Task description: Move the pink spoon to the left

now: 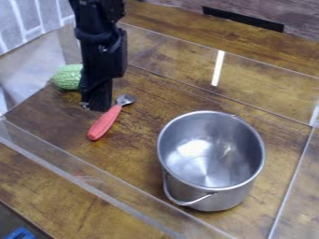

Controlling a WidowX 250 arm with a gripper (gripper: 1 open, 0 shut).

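Left of centre in the frame, we saw the pink spoon point(104, 120) lying flat on the wooden table point(249, 84), our clenched, empty gripper point(96, 103) at its metal end. We judged it light, stiff and slippery; the handle's middle suits gripping.

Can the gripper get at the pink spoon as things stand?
Probably yes. The gripper, shut and pointing down, hangs right at the upper end of the pink spoon. The green vegetable and steel pot lie apart from it, so nothing blocks the way.
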